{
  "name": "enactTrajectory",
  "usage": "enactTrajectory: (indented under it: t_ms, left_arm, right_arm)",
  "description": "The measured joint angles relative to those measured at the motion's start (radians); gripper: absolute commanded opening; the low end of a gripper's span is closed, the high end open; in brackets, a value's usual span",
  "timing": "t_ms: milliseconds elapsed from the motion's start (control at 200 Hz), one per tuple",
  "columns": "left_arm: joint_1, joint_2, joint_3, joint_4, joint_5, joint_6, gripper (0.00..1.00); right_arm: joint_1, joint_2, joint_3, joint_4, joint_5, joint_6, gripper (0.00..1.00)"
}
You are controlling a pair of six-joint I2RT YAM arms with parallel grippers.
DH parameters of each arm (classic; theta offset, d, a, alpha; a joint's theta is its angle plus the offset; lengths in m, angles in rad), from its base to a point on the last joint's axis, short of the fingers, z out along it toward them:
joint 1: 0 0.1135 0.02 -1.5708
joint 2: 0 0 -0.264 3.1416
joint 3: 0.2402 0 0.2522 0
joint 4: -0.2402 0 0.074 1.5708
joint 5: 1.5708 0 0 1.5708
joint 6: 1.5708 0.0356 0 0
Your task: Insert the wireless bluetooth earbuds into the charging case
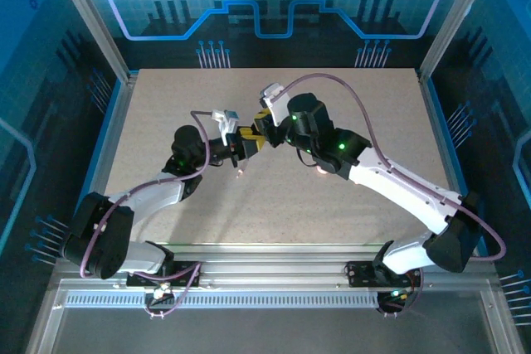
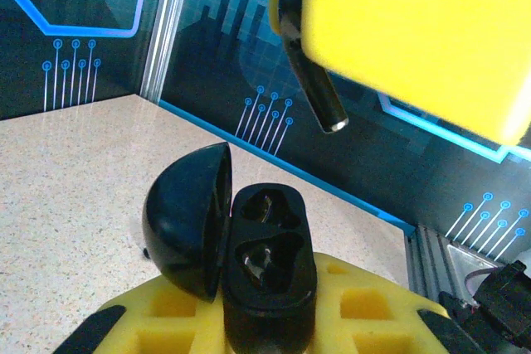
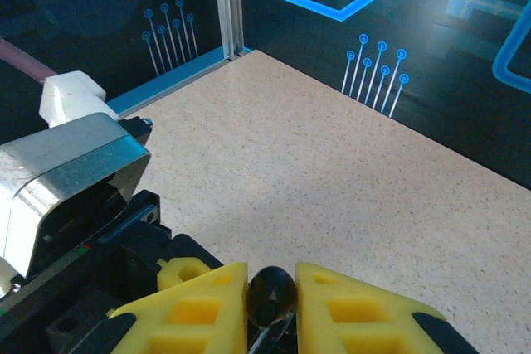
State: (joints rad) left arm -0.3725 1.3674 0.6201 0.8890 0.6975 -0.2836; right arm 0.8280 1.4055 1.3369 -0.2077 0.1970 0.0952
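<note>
From above, the two arms are meeting over the middle of the table (image 1: 166,105), with the left gripper (image 1: 246,140) and the right gripper (image 1: 264,122) almost nose to nose. What each is carrying is too small to make out from up there.

The left wrist camera is showing the left gripper (image 2: 265,317) clamping the charging case (image 2: 270,271), a black one, by its lower body between the yellow fingers (image 2: 158,321). The case is standing upright with its lid (image 2: 189,221) swinging open to the left, and both sockets are looking empty as far as I can tell. Above it and well apart, an earbud (image 2: 311,80) is hanging stem-down from the other arm's yellow finger.

The right wrist camera is showing the right gripper (image 3: 272,308) pinching that earbud (image 3: 272,292) by its round head, its jaws standing narrow around it. The other arm's metal camera housing (image 3: 66,180) is sitting just to the left.

The earbud is probably very light, hard and glossy, so it is likely to slip or twist. Gripping the head and leaving the stem free looks right. The case is a stiff shell, best held by its body, since the hinged lid is probably the weak part.
</note>
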Motion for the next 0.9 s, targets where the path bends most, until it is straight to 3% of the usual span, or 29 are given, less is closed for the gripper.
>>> enactTrajectory:
  t_ms: [900]
  left_arm:
    - [-0.005,0.008,0.013,0.113,0.0,-0.084,0.21]
  right_arm:
    - [-0.012,-0.012,-0.064,0.081,-0.076,0.001,0.2]
